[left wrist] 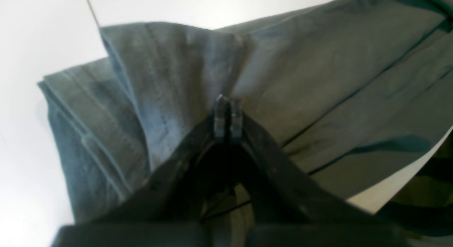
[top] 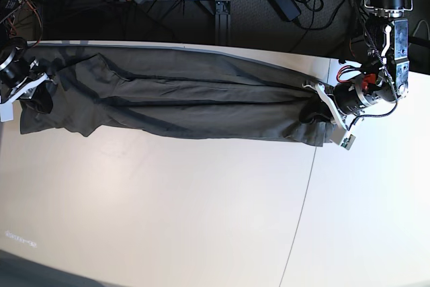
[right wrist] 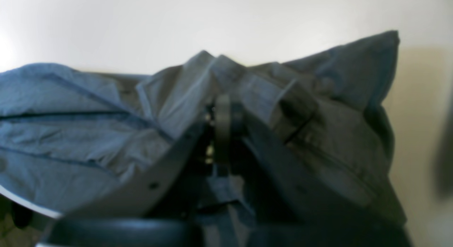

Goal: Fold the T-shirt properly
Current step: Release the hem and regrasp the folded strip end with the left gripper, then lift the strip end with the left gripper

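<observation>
Base view looks straight down; both wrist views sit close over the T-shirt (top: 175,102).

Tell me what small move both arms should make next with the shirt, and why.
Probably let go with the left gripper and move it outward, keeping the right one still. The left end effector and right end effector are each shut on an end of the T-shirt, which lies stretched in a long band on the table.

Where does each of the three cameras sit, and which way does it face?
Left wrist: rides the left arm, looking along the shut left gripper pinching one end of the T-shirt.
Right wrist: rides the right arm, looking along the shut right gripper pinching the other end.
Base: overhead, looking down on the white table; both arms show at the sides.
All views share the T-shirt.
</observation>
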Motion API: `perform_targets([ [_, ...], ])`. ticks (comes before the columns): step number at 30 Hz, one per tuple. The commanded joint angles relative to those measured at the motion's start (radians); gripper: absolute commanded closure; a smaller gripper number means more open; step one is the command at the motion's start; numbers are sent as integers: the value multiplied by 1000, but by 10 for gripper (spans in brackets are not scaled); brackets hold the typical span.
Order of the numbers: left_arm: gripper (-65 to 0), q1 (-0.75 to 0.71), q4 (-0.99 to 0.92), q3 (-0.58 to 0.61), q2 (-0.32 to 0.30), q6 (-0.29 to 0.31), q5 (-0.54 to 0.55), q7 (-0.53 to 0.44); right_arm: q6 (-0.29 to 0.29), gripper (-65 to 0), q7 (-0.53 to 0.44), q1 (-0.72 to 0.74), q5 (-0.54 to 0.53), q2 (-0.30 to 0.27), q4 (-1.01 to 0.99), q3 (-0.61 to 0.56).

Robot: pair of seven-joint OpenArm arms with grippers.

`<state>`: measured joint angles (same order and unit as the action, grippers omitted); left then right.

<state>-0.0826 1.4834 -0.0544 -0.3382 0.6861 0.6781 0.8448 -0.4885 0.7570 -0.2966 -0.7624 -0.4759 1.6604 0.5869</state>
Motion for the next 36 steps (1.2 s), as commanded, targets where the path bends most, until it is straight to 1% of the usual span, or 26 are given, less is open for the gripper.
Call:
perform_targets([
  [1,0,23,16,-10,-11,12,34,-17,-61,0,-19,5,-11,-20,15,8],
  [4,-60,38,43,-50,-11,12,97,19,-61,0,-19,2,-11,-20,15,8],
  [6,-100,37,82,-106,-11,12,118,28,-61,0,-18,-1,-8,-19,15,8],
  [7,-134,38,101,-138,-11,12,118,28,-61,0,-16,0,-3,-19,15,8],
  [8,-183,38,116,-171,-11,12,118,28,-61,0,-16,0,-4,-20,15,8],
  [10,-317,37,129,-225,-18,12,119,28,-61,0,-16,0,-4,-19,15,8],
  [11,-371,32,129,-237,-24,12,119,27,-61,0,-16,0,-4,-19,15,8],
  [12,-399,26,129,-241,-29,12,118,27,-61,0,-16,0,-4,-20,15,8],
  [17,-408,-35,129,-232,-28,12,118,18,-61,0,-23,0,-5,-19,15,8],
  [21,-465,-90,128,-232,-28,12,109,-4,-61,0,-20,0,-4,-19,15,8],
  [23,-466,-110,127,-232,-27,12,80,-34,-61,0,-19,0,-4,-19,15,8],
  [25,-466,-117,127,-232,-27,-20,26,-64,-61,0,-19,0,-4,-20,15,8],
  [26,-466,-117,127,-232,-28,-25,10,-71,-61,0,-19,0,-4,-20,15,8],
  [31,-466,-117,126,-232,-27,-26,13,-70,-61,0,-19,0,-5,-19,15,8],
  [33,-466,-117,119,-232,-27,-45,13,-71,-61,0,-19,0,-4,-19,15,8],
  [36,-466,-117,110,-232,-25,-48,12,-74,-61,0,-16,0,-5,-19,15,8],
])
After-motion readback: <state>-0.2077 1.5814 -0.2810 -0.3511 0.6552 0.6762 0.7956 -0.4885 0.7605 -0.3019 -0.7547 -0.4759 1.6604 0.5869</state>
